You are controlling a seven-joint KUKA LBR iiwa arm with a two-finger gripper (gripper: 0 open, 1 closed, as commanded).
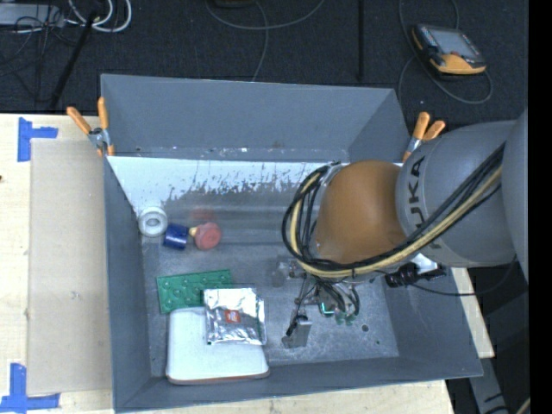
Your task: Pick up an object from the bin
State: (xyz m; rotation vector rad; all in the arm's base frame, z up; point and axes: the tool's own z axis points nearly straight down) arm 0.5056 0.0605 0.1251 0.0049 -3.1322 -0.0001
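My gripper hangs below the orange wrist cover, low over the bare bin floor in the front right part. The nearest loose thing is a crinkled silver foil packet with a red mark, just left of the gripper and apart from it. The packet lies partly on a white flat board at the front left. Behind the packet lies a green studded plate.
Against the back left slope lie a small white tape roll, a blue cap-like piece and a red round disc. The arm and its cables cover the right side of the bin.
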